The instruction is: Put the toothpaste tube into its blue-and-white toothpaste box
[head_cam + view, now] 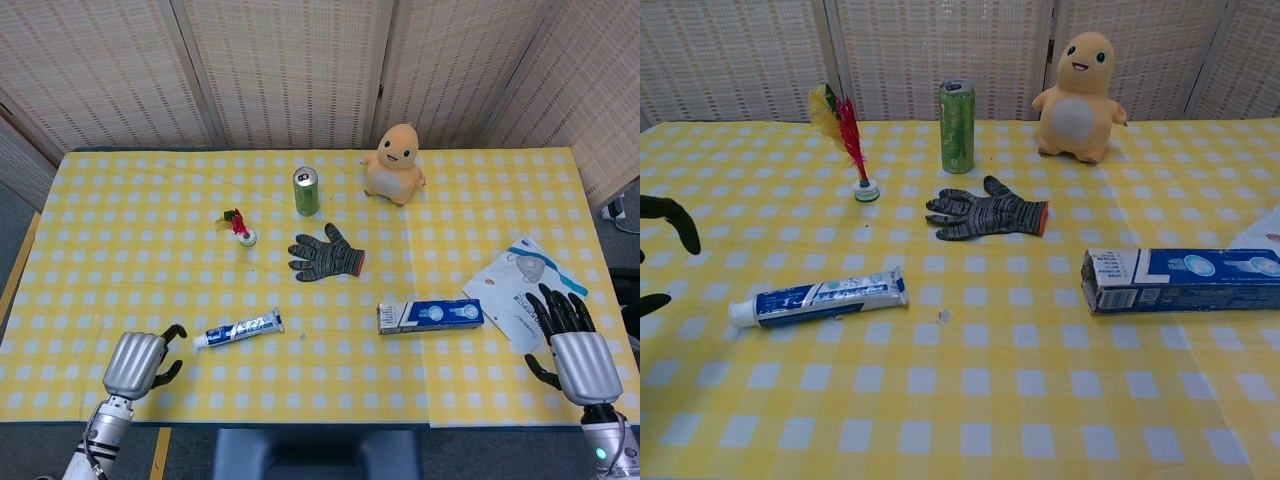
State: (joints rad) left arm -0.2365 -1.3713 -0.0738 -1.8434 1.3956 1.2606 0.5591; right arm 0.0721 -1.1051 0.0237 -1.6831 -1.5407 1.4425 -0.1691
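Observation:
The toothpaste tube [238, 329] lies flat near the table's front left, white cap pointing left; the chest view shows the tube [820, 298] the same way. The blue-and-white toothpaste box [430, 315] lies flat to its right, a gap of tablecloth between them, and the box [1185, 279] turns its left end flap toward the tube. My left hand [137, 362] hovers just left of the tube's cap, fingers curved and apart, holding nothing; only its dark fingers [668, 216] reach into the chest view. My right hand [570, 345] is at the front right, fingers spread and empty, right of the box.
A grey knit glove [326, 254] lies mid-table, with a green can [306, 190] and a yellow plush toy [395, 162] behind it. A feathered shuttlecock [240, 226] stands at the left. A white mask packet [520, 290] lies under my right hand's fingertips. A tiny white scrap [944, 315] sits beside the tube.

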